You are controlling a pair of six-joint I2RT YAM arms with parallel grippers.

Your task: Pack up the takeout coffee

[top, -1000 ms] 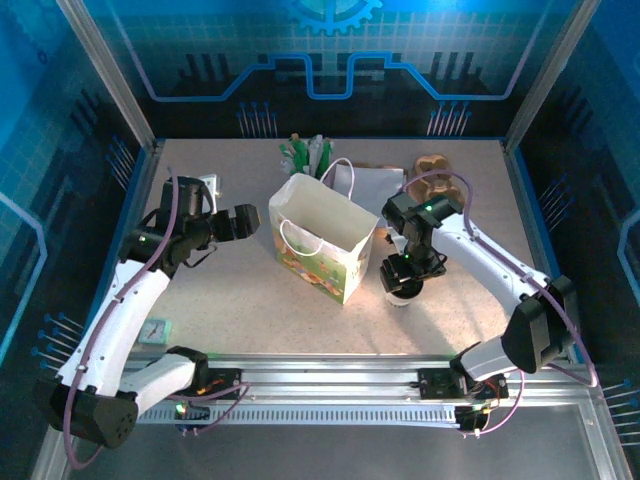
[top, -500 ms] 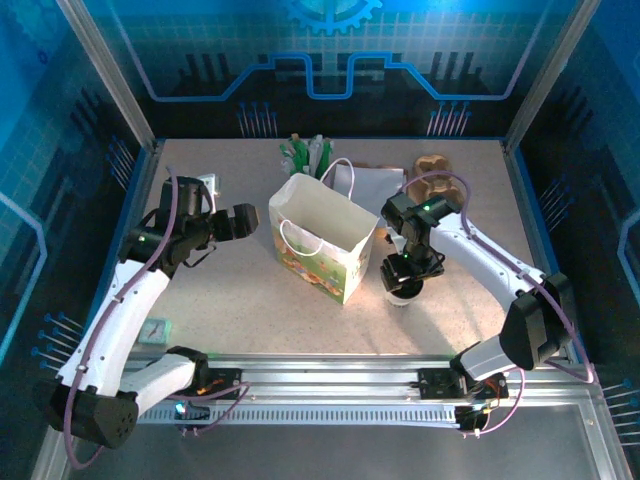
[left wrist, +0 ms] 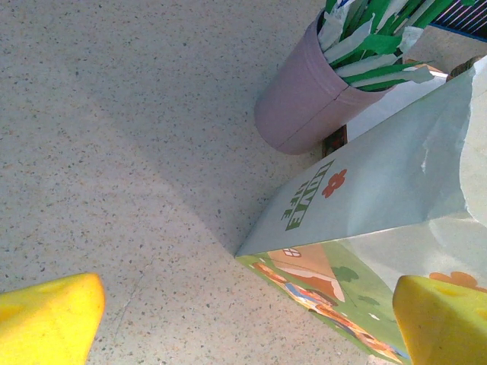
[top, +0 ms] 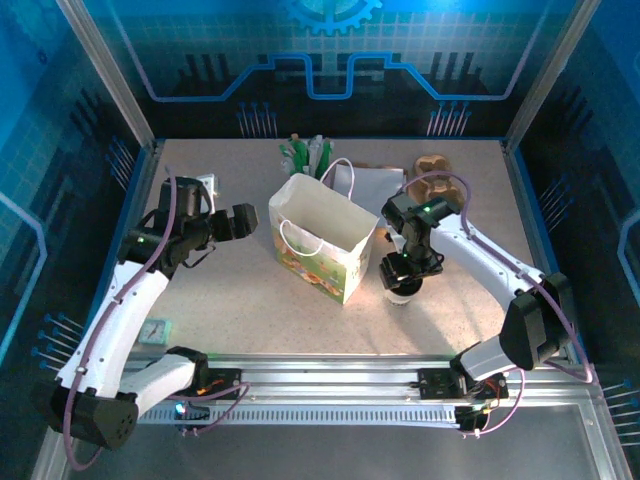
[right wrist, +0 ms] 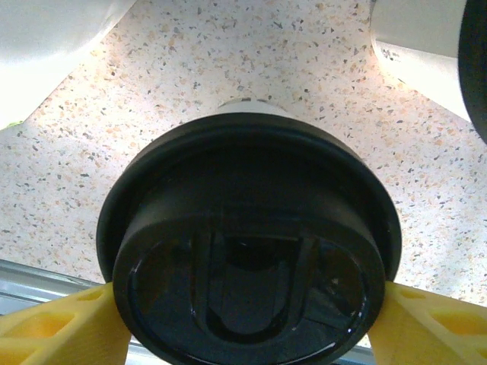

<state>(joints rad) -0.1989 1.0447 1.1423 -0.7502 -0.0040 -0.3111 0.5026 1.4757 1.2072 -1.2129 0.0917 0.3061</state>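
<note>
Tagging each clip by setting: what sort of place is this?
Probably a robot test cell, not a real café: a speckled table walled by blue printed panels and metal posts, with a paper bag and lidded coffee cup.

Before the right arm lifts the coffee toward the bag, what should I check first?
1. Black lid seated on the takeout coffee: ok.
2. Right gripper centred on the lid, one finger each side: ok.
3. Fingers pressing firmly enough to lift: cannot tell.
4. Paper bag upright with its mouth open: ok.
5. Left gripper open, holding nothing, beside the bag: ok.
6. Pink cup of sticks behind the bag, away from the coffee: ok.
</note>
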